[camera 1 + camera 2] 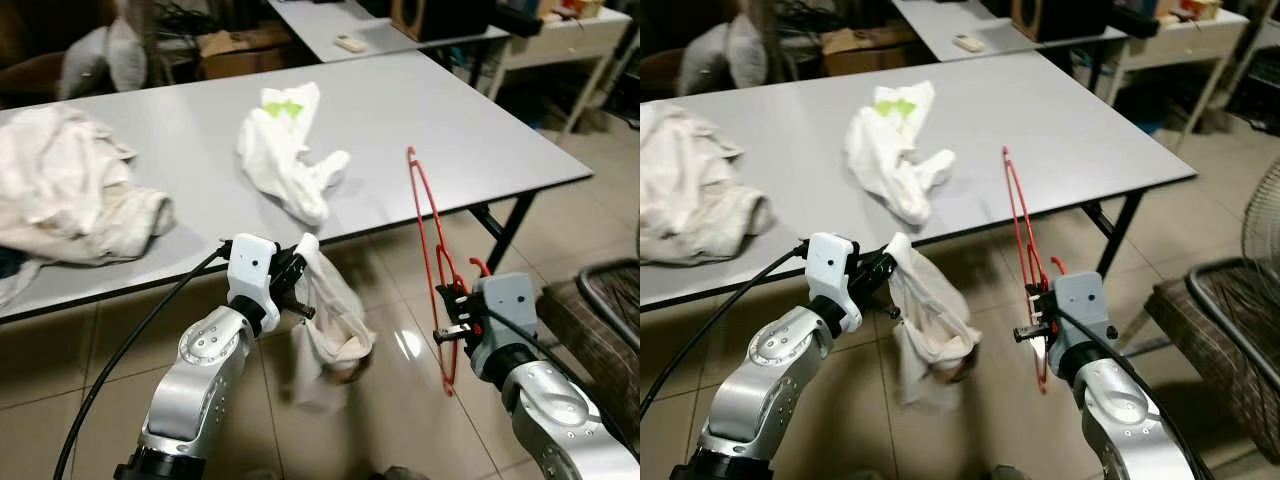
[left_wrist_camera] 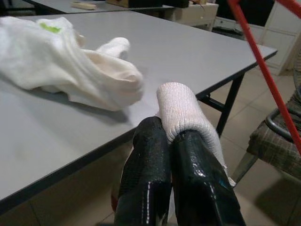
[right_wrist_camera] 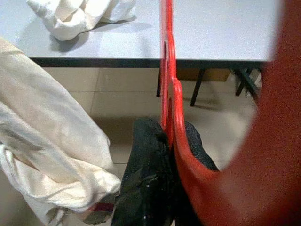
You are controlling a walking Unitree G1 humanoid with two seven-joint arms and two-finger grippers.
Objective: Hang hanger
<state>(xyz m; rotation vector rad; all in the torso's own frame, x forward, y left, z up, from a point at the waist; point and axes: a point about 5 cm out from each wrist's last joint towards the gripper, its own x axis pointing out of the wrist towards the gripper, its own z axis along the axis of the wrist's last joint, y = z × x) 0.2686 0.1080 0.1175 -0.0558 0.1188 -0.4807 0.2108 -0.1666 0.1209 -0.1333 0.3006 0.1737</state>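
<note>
Left hand (image 1: pixel 296 290) is clamped tight on a white garment (image 1: pixel 330 335), which dangles below the worktop (image 1: pixel 440 130) edge over the tiled floor (image 1: pixel 60 350), while right hand (image 1: pixel 455 318) is pinched on the red hanger (image 1: pixel 428 245), held upright just off the worktop's front edge. On the worktop lie a crumpled white cloth (image 1: pixel 290 150) mid-surface and a bigger cream heap (image 1: pixel 70 190) at the robot's left. The left wrist view gives the ribbed hem (image 2: pixel 181 113) between the fingers (image 2: pixel 148 174); the right wrist view gives the hanger wire running up between black fingers (image 3: pixel 146 183).

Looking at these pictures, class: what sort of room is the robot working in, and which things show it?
Probably a workroom or laundry-sorting space in a home: a long grey table bearing crumpled white garments, a tiled floor, and a red hanger.
</note>
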